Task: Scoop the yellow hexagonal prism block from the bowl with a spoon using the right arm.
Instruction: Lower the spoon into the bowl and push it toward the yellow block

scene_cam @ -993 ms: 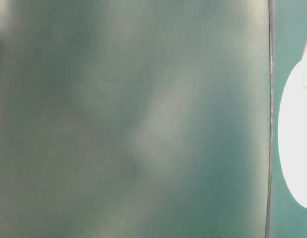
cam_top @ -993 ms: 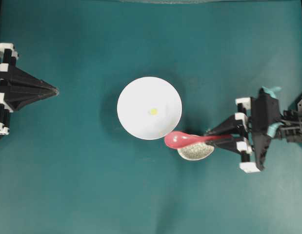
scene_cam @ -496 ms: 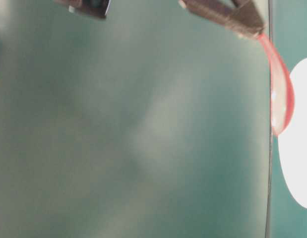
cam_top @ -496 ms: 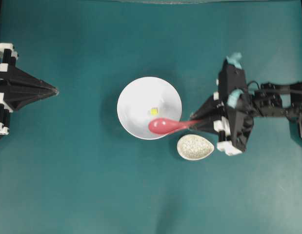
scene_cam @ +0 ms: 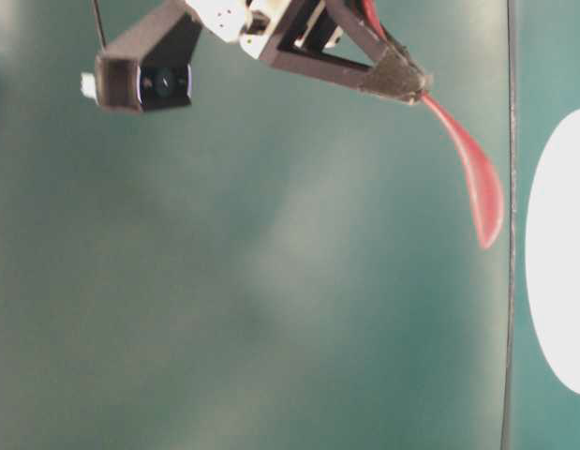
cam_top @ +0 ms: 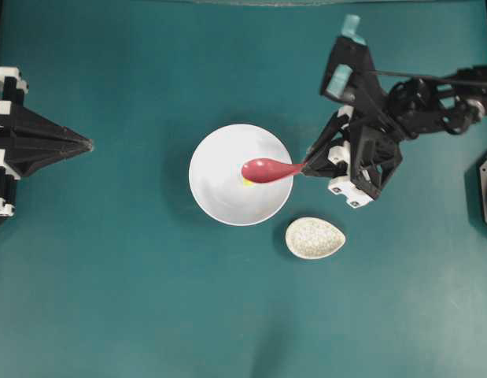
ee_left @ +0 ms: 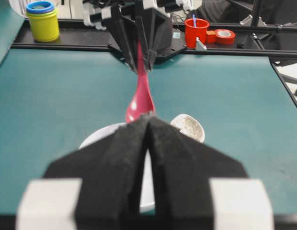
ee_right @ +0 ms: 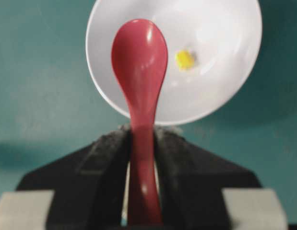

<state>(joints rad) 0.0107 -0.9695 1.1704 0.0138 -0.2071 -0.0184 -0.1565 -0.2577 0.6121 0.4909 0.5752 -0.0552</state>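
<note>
The large white bowl (cam_top: pixel 219 153) sits mid-table with the tiny yellow hexagonal prism block (ee_right: pixel 184 59) on its floor. In the overhead view the block (cam_top: pixel 247 182) peeks out just under the scoop's edge. The glossy red spoon (cam_top: pixel 267 168) hangs over the bowl's right half, scoop pointing left. My right gripper (cam_top: pixel 306 167) is shut on the spoon's handle (ee_right: pixel 141 158), just outside the bowl's right rim. From the right wrist the scoop (ee_right: pixel 138 52) lies left of the block and apart from it. My left gripper (cam_top: pixel 90 145) rests far left, shut and empty.
A small speckled egg-shaped dish (cam_top: pixel 315 238) lies just below and right of the bowl. Beyond the table's far edge, in the left wrist view, stand a yellow and blue container (ee_left: pixel 41 19), a red cup (ee_left: pixel 196 31) and a tape roll (ee_left: pixel 225 36).
The right arm has carried the spoon up and left, from above the speckled dish to over the bowl beside the block. The left arm has stayed still.
</note>
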